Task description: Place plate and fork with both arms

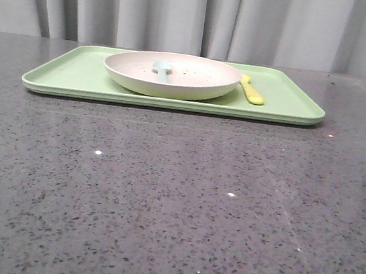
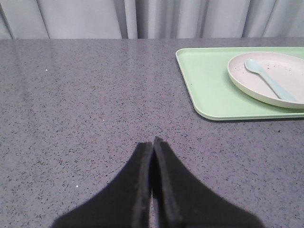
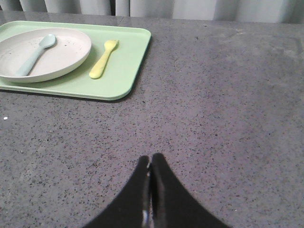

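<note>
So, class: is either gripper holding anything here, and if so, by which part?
Nothing is held. The left gripper and right gripper have jaws shut on nothing, over bare table, away from the tray.

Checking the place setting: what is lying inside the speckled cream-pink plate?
A pale blue plastic spoon lies inside the speckled cream-pink plate, nothing else. The plate covers the light-green tray beneath it.

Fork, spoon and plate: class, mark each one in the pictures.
fork [image 3: 103, 59], right wrist view, middle of the yellow handle.
spoon [image 2: 268, 79], left wrist view, middle of the pale blue handle.
plate [image 1: 176, 86], front view, outer wall facing the camera.
</note>
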You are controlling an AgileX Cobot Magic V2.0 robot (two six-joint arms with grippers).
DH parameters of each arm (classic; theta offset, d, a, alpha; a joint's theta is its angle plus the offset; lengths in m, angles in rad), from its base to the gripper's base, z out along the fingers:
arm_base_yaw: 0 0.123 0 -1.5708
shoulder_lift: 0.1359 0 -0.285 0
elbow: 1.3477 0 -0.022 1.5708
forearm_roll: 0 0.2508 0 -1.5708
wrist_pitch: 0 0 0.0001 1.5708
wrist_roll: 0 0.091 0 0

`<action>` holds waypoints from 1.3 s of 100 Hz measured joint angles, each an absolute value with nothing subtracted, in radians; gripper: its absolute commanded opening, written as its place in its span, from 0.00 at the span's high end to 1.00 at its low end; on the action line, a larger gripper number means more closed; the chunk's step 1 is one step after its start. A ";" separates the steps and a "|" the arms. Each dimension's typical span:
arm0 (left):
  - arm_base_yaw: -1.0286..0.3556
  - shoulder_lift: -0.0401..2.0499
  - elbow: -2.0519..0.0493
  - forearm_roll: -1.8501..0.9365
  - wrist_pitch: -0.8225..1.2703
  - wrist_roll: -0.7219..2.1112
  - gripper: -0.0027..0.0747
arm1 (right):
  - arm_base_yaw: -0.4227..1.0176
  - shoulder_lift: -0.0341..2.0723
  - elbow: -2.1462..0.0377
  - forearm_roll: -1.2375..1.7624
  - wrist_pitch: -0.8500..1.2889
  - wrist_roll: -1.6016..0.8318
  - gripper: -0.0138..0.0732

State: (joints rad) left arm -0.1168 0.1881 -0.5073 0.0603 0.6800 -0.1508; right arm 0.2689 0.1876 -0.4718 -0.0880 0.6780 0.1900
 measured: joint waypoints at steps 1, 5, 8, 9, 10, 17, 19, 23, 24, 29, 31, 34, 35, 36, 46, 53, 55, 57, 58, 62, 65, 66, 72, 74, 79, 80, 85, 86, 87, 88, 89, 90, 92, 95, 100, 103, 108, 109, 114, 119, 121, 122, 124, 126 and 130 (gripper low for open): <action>-0.117 0.188 -0.507 0.060 0.680 -0.151 0.99 | 0.269 0.188 -0.472 -0.088 0.678 0.190 0.92; -0.117 0.188 -0.507 0.060 0.680 -0.151 0.99 | 0.269 0.188 -0.472 -0.088 0.678 0.190 0.92; -0.117 0.188 -0.507 0.061 0.680 -0.151 0.99 | 0.269 0.188 -0.472 -0.088 0.679 0.190 0.92; -0.117 0.188 -0.507 0.061 0.680 -0.151 0.99 | 0.269 0.188 -0.472 -0.088 0.679 0.190 0.92; -0.117 0.188 -0.507 0.063 0.680 -0.151 0.99 | 0.269 0.188 -0.472 -0.088 0.679 0.190 0.92; -0.117 0.188 -0.507 0.063 0.680 -0.151 0.99 | 0.269 0.188 -0.472 -0.088 0.679 0.190 0.92; -0.117 0.188 -0.507 0.063 0.680 -0.151 0.99 | 0.269 0.188 -0.472 -0.088 0.680 0.190 0.92; -0.117 0.188 -0.507 0.063 0.680 -0.151 0.99 | 0.269 0.188 -0.472 -0.088 0.680 0.190 0.92; -0.117 0.188 -0.507 0.063 0.680 -0.151 0.99 | 0.269 0.188 -0.472 -0.088 0.680 0.190 0.92; -0.117 0.188 -0.507 0.063 0.680 -0.151 0.99 | 0.269 0.188 -0.472 -0.088 0.680 0.190 0.92; -0.117 0.188 -0.507 0.063 0.680 -0.151 0.99 | 0.269 0.188 -0.472 -0.088 0.680 0.190 0.92; -0.117 0.188 -0.507 0.063 0.680 -0.151 0.99 | 0.269 0.188 -0.472 -0.088 0.680 0.190 0.92; -0.117 0.188 -0.507 0.063 0.680 -0.151 0.99 | 0.269 0.188 -0.472 -0.088 0.680 0.190 0.92; -0.117 0.188 -0.507 0.063 0.680 -0.151 0.99 | 0.269 0.188 -0.472 -0.088 0.680 0.190 0.92; -0.117 0.188 -0.507 0.063 0.680 -0.151 0.99 | 0.269 0.188 -0.472 -0.088 0.680 0.190 0.92; -0.117 0.188 -0.507 0.063 0.680 -0.151 0.99 | 0.269 0.188 -0.472 -0.088 0.680 0.190 0.92; -0.117 0.188 -0.507 0.063 0.680 -0.151 0.99 | 0.269 0.188 -0.472 -0.088 0.680 0.190 0.92; -0.117 0.188 -0.507 0.063 0.680 -0.151 0.99 | 0.269 0.188 -0.472 -0.088 0.680 0.190 0.92; -0.117 0.188 -0.507 0.063 0.680 -0.151 0.99 | 0.269 0.188 -0.472 -0.088 0.680 0.190 0.92; -0.117 0.188 -0.507 0.063 0.680 -0.151 0.99 | 0.269 0.188 -0.472 -0.088 0.680 0.190 0.92; -0.117 0.188 -0.506 0.063 0.680 -0.151 0.99 | 0.269 0.188 -0.472 -0.088 0.680 0.190 0.92; -0.117 0.188 -0.506 0.063 0.680 -0.151 0.99 | 0.269 0.188 -0.472 -0.088 0.680 0.190 0.92; -0.117 0.188 -0.491 0.065 0.669 -0.151 0.99 | 0.269 0.188 -0.472 -0.088 0.680 0.190 0.92; -0.117 0.188 -0.485 0.065 0.667 -0.151 0.99 | 0.269 0.188 -0.472 -0.088 0.680 0.190 0.92; -0.114 0.188 -0.469 0.068 0.652 -0.151 0.99 | 0.269 0.188 -0.472 -0.088 0.680 0.190 0.92; -0.114 0.188 -0.466 0.068 0.650 -0.151 0.99 | 0.269 0.188 -0.472 -0.088 0.680 0.190 0.92; -0.106 0.188 -0.448 0.073 0.621 -0.151 0.99 | 0.269 0.188 -0.472 -0.088 0.680 0.190 0.92; -0.104 0.188 -0.442 0.073 0.612 -0.151 0.99 | 0.269 0.188 -0.472 -0.088 0.680 0.190 0.92; -0.104 0.188 -0.439 0.075 0.607 -0.151 0.99 | 0.269 0.188 -0.472 -0.088 0.680 0.190 0.92; -0.099 0.188 -0.434 0.075 0.596 -0.151 0.99 | 0.269 0.188 -0.472 -0.088 0.680 0.190 0.92; -0.097 0.188 -0.431 0.075 0.590 -0.151 0.99 | 0.269 0.188 -0.472 -0.088 0.680 0.190 0.92; -0.093 0.188 -0.428 0.075 0.577 -0.151 0.99 | 0.269 0.188 -0.472 -0.088 0.680 0.190 0.92; -0.087 0.188 -0.419 0.075 0.564 -0.151 0.99 | 0.269 0.188 -0.472 -0.088 0.681 0.190 0.92; -0.078 0.187 -0.401 0.077 0.524 -0.151 0.99 | 0.269 0.188 -0.472 -0.088 0.681 0.190 0.92; -0.061 0.186 -0.372 0.077 0.459 -0.151 0.99 | 0.269 0.188 -0.472 -0.088 0.681 0.190 0.92; -0.050 0.183 -0.353 0.078 0.420 -0.151 0.99 | 0.269 0.188 -0.472 -0.088 0.681 0.190 0.92; -0.032 0.176 -0.317 0.081 0.347 -0.151 0.99 | 0.269 0.188 -0.472 -0.088 0.681 0.190 0.92; -0.026 0.173 -0.312 0.083 0.327 -0.151 0.99 | 0.269 0.188 -0.472 -0.088 0.681 0.190 0.92; -0.007 0.164 -0.267 0.084 0.257 -0.151 0.99 | 0.269 0.188 -0.472 -0.088 0.681 0.190 0.92; 0.009 0.150 -0.227 0.086 0.198 -0.151 0.99 | 0.269 0.188 -0.472 -0.088 0.681 0.190 0.92; 0.015 0.145 -0.209 0.086 0.175 -0.151 0.99 | 0.269 0.188 -0.472 -0.088 0.681 0.190 0.92; 0.017 0.141 -0.203 0.086 0.167 -0.151 0.99 | 0.269 0.188 -0.472 -0.088 0.683 0.190 0.92; 0.022 0.135 -0.185 0.086 0.147 -0.151 0.99 | 0.269 0.188 -0.472 -0.088 0.683 0.190 0.92; 0.024 0.131 -0.167 0.086 0.129 -0.151 0.99 | 0.269 0.188 -0.472 -0.088 0.683 0.190 0.92; 0.031 0.119 -0.139 0.088 0.098 -0.151 0.99 | 0.269 0.188 -0.472 -0.088 0.683 0.190 0.92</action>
